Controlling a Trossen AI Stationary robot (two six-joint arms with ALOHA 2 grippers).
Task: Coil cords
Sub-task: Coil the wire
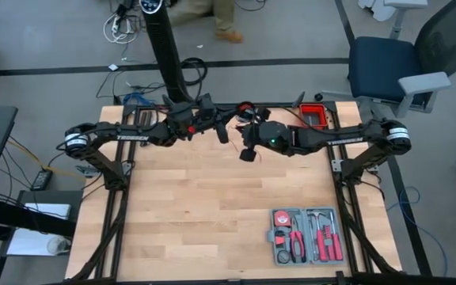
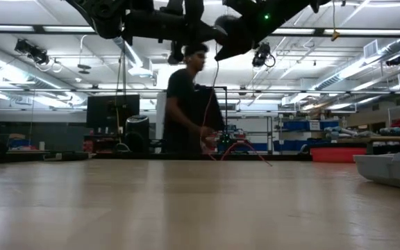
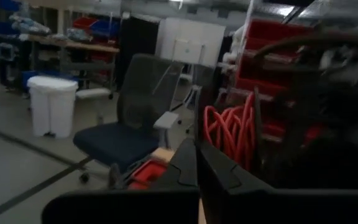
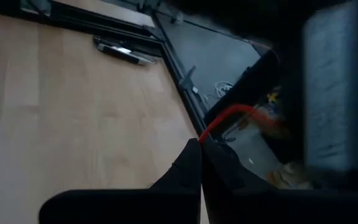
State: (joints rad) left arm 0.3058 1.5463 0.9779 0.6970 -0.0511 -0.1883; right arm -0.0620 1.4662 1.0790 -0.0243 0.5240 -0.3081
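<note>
Both dark arms are raised above the far edge of the pale wooden table (image 1: 212, 206), meeting near its middle; the left gripper (image 1: 222, 133) hangs in the air with its two dark fingers (image 3: 191, 167) pressed together, and whether anything is pinched between them cannot be told; a loose bundle of thin bright red cord (image 3: 229, 127) hangs close beyond those fingers in the left wrist view, in loops, with part of the other arm dark and blurred beside it; the right gripper (image 1: 247, 153) is held just beside the left one, slightly nearer the table's centre, its fingers (image 4: 194, 165) closed together on a strand of the same red cord, which comes out from the fingertips and curves away towards the other arm; in the low view a thin red line runs down from the raised arms to the far edge of the table, in front of a person in a dark top standing behind it; a grey plastic tool case (image 1: 307, 235) with red-handled tools lies open near the table's front right corner, well apart from both grippers; a red tray (image 1: 315, 115) sits at the far right corner; a blue office chair (image 1: 386, 67) stands on the floor beyond that corner.
</note>
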